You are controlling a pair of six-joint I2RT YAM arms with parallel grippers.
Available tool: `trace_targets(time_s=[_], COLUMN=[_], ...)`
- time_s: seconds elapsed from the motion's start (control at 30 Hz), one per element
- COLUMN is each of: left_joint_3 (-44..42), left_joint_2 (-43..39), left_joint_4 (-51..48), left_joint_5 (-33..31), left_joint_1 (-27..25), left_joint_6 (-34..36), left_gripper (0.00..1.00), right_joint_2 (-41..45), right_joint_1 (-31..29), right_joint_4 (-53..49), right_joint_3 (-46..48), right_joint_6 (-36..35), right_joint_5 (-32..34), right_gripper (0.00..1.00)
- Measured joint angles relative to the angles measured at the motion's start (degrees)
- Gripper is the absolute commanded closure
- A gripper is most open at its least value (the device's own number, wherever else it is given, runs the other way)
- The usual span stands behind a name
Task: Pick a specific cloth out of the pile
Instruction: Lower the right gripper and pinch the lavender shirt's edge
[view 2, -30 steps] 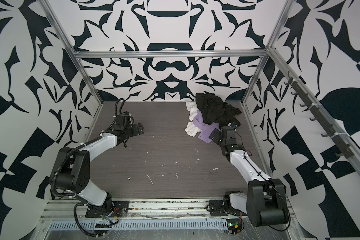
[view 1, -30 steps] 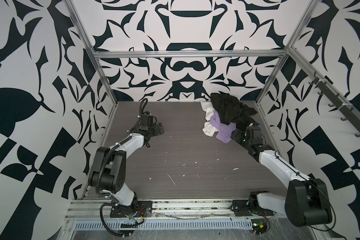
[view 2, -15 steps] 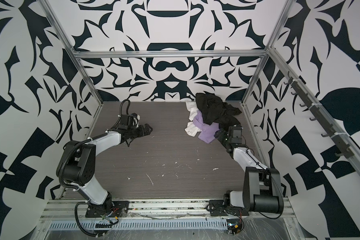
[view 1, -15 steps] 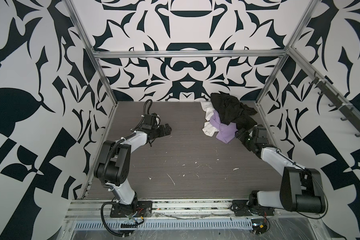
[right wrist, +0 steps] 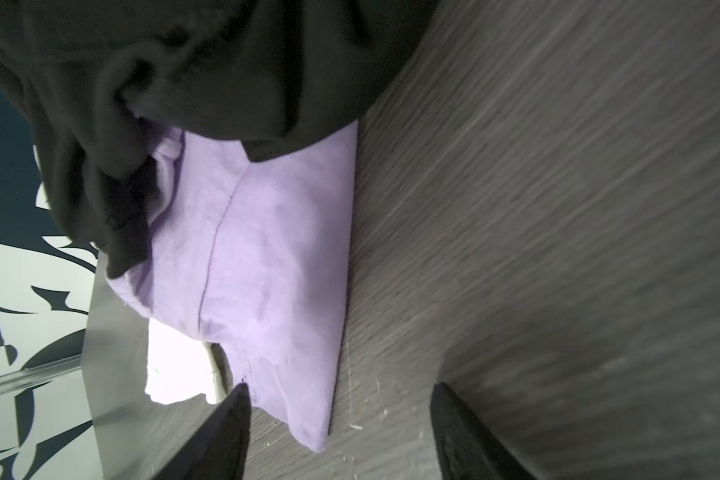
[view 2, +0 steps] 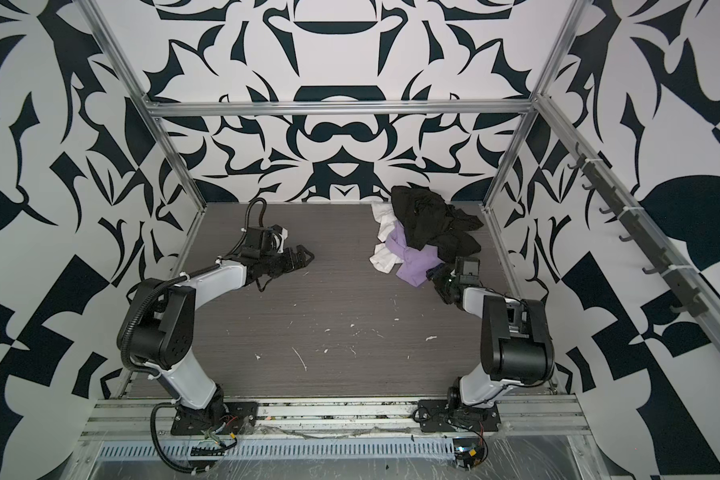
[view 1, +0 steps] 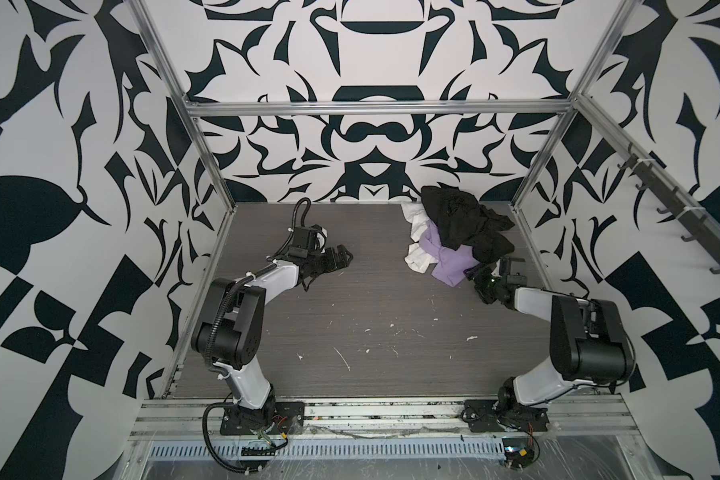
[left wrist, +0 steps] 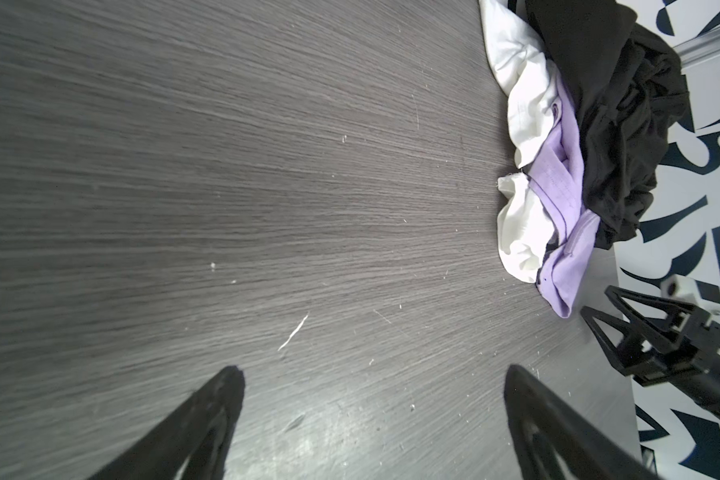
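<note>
The pile lies at the back right of the table in both top views. A black garment (view 1: 458, 220) (view 2: 427, 218) (right wrist: 225, 62) sits on top of it, and a white garment (view 1: 418, 257) (left wrist: 520, 232) shows at its left. The lilac cloth (view 1: 449, 266) (view 2: 416, 266) (left wrist: 566, 232) (right wrist: 267, 257) sticks out toward the front from under the black one. My right gripper (view 1: 476, 276) (view 2: 435, 276) (right wrist: 341, 388) is low at the cloth's near corner, open, and that corner lies between its fingers without being clamped. My left gripper (view 1: 346, 257) (view 2: 306, 255) (left wrist: 373, 372) is wide open over bare table, left of the pile.
The dark wood-grain table (view 1: 371, 311) carries small white scraps (view 1: 341, 357). An aluminium frame post (view 1: 528, 195) and the patterned right wall stand close behind the pile. A rail of hooks (view 1: 682, 220) runs along that wall.
The right arm has folded its elbow back while its gripper stays at the cloth's corner with narrower jaws. The left gripper has slid right toward the table's middle.
</note>
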State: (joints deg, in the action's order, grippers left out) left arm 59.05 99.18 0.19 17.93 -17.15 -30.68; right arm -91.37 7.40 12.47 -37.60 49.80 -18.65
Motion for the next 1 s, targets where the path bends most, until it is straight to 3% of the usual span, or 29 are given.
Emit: trace_targets(time_s=[0.73, 1.0], left_joint_3=[1.46, 1.49], left_joint_2=[1.77, 1.77], left_joint_4=[-0.35, -0.44], left_joint_5=[0.35, 0.35], left_joint_1=[-0.13, -0.13], left_joint_6=[-1.05, -1.07], left_gripper=[0.00, 0.00], right_joint_2=[-10.64, -12.63], right_joint_1=[-0.74, -1.84], right_joint_4=[13.99, 14.80], right_joint_3=[-2.91, -3.69], right_joint_6=[6.62, 7.13], right_joint_5=[-5.55, -5.31], right_gripper=[0.60, 0.82])
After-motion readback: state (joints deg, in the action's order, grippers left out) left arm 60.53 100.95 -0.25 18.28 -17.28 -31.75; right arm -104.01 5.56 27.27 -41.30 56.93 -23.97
